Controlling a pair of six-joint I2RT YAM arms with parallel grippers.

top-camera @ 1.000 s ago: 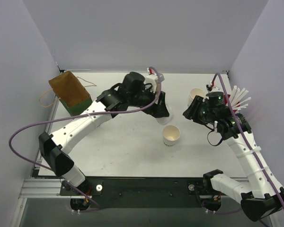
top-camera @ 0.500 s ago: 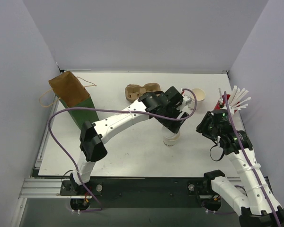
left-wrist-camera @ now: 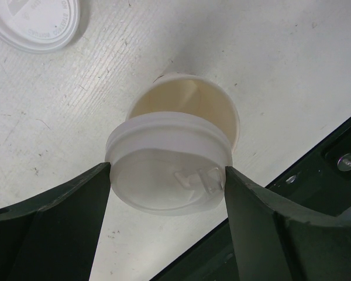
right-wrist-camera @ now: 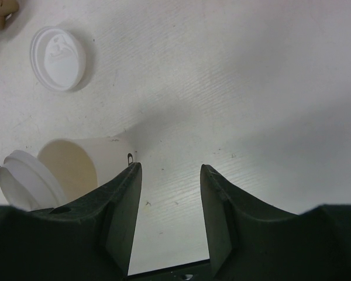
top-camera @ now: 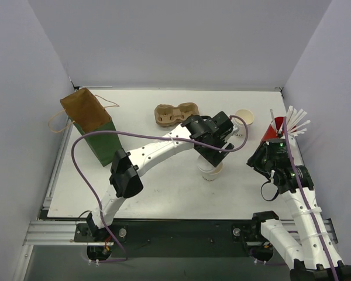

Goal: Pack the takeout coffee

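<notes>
White and faintly scuffed, the ribbed tabletop (top-camera: pixel 164 193) fills a booth of plain pale-lilac walls (top-camera: pixel 164 41), with a black rail (top-camera: pixel 181 231) running along its near edge. Right of centre, the left gripper (left-wrist-camera: pixel 167 175) is clamped on a translucent white plastic lid (left-wrist-camera: pixel 164 196), its dark fingers pressing opposite sides of the ridged rim. The lid sits over the open mouth of the near paper cup (top-camera: pixel 209 172), though whether it touches the rim cannot be told. This small, tapered white cup with a smooth tan inside stands upright on the table. The far paper cup (top-camera: pixel 244 117), alike and uncovered, stands upright at the far right, just left of a red cup of white straws (top-camera: pixel 273 126). The right gripper (right-wrist-camera: pixel 168 170) hovers over bare table to the right of the near cup, its jaws parted with nothing between them. A second lid (right-wrist-camera: pixel 58 58), round with an embossed top, lies flat on the table. A brown moulded-pulp cup carrier (top-camera: pixel 175 113) rests at far centre. At the far left a brown paper bag (top-camera: pixel 88 120) with a green lower band and string handles stands open.
</notes>
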